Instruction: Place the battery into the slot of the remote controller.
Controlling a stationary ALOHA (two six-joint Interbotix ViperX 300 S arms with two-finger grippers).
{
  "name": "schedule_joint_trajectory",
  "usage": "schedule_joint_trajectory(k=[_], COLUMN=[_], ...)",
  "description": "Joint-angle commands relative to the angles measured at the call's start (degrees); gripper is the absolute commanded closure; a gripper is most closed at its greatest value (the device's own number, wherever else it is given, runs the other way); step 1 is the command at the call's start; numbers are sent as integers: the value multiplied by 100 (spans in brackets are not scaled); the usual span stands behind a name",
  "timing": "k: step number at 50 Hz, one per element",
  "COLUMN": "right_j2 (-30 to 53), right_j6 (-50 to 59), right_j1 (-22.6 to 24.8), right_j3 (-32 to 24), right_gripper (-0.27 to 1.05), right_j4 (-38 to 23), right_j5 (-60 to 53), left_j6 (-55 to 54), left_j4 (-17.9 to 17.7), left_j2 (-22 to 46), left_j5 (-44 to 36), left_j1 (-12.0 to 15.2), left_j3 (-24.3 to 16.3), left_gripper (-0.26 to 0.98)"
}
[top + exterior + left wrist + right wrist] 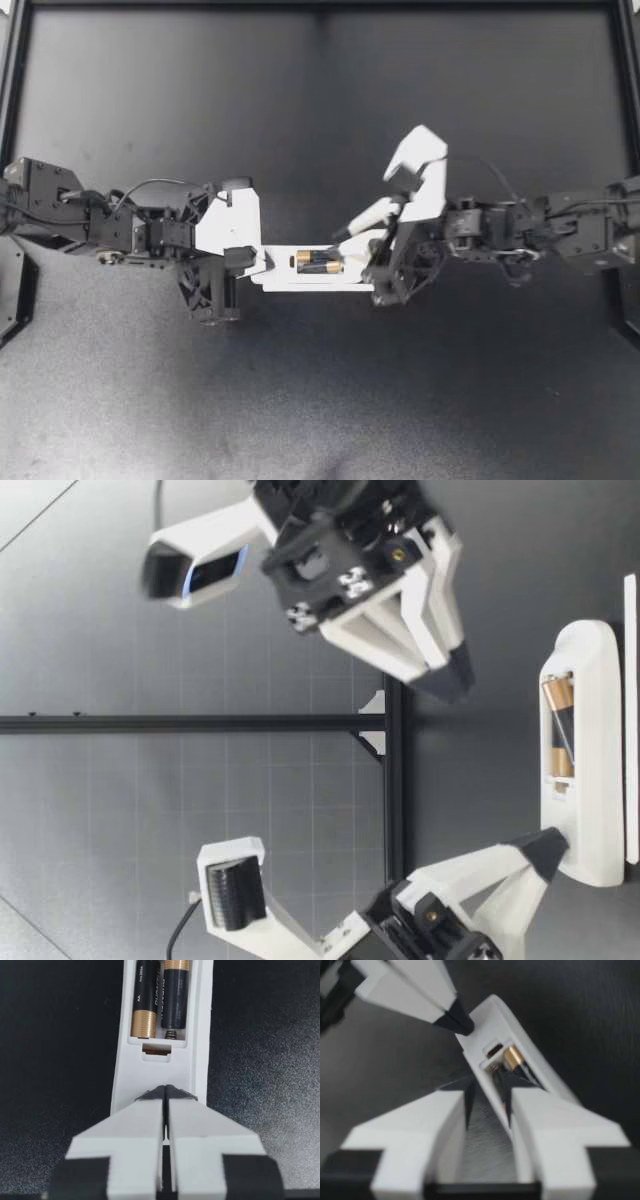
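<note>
Remote (pixel 156 1072) far end off-frame, L wrist.

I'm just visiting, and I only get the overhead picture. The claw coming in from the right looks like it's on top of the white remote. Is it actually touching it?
Observer: No. The low view shows my right gripper hanging above the remote, with a clear gap between them.
Operator: And the claw on the other side?
Observer: The left wrist view shows my left gripper shut, its tips resting on the remote's end just short of the slot.
Operator: Are both batteries in?
Observer: In that same view the batteries lie side by side in the slot, and a spring shows at the end of one.
</note>
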Motion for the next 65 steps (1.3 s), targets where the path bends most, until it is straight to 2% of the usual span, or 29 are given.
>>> schedule_joint_trajectory(k=[1,12,25,65], right_j2=[-176,-123,-9,431], right_j6=[791,2180,2698,2646], right_j1=[-9,53,53,97], right_j3=[26,158,114,-343], right_gripper=[57,75,87,88], right_j4=[-18,-88,-88,-211], right_j5=[-88,-26,149,448], left_j6=[9,9,0,9], left_j4=[-9,0,0,0], left_j2=[-105,-105,-97,-79], left_j5=[-9,-9,-9,-9], left_j1=[26,26,18,18], left_j3=[-35,-35,-35,9], left_gripper=[86,86,86,86])
